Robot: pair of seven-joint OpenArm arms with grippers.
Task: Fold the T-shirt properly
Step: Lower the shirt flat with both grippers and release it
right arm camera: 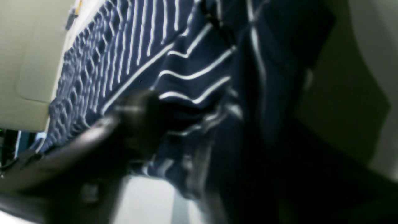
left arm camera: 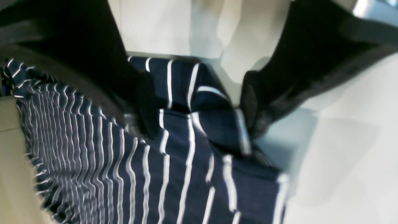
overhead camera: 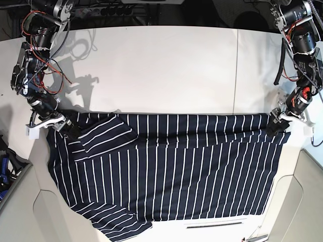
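- Judging by the layout, folding is barely begun: the T-shirt (overhead camera: 171, 166) is spread across the near half of the table (overhead camera: 151, 65), with one sleeve lying over the body.
- Cloth is bunched between the left gripper (overhead camera: 276, 124) fingers at one far corner; the pinch looks unfinished.
- The same is seen at the right gripper (overhead camera: 69, 128).
- All further folds are left.
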